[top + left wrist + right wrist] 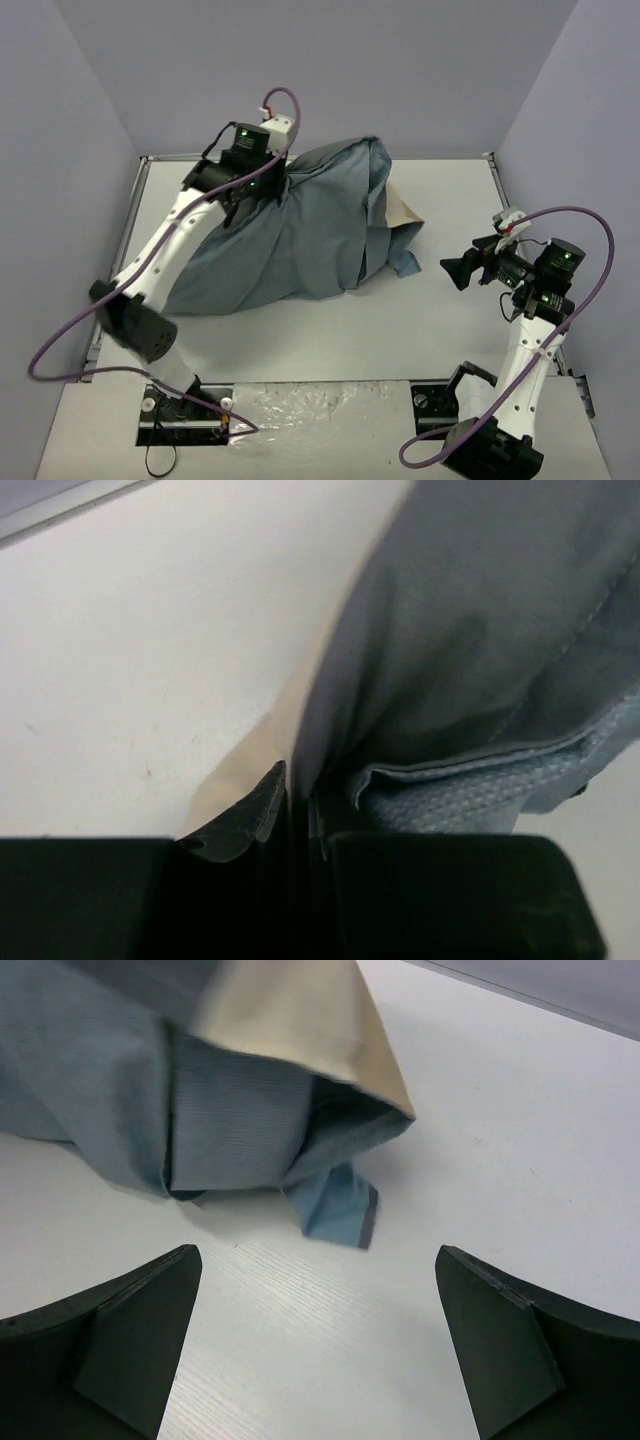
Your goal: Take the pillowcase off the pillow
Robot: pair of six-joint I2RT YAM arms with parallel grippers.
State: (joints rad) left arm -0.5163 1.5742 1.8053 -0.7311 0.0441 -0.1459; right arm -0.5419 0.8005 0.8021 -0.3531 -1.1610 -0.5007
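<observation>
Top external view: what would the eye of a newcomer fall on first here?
First, the big blue-grey pillowcase, heaped in the middle of the table, with a cream corner of its other side showing at its right end. The left hand is shut on the cloth at the heap's back edge. The right hand stands open, apart from the cloth and facing that corner.
</observation>
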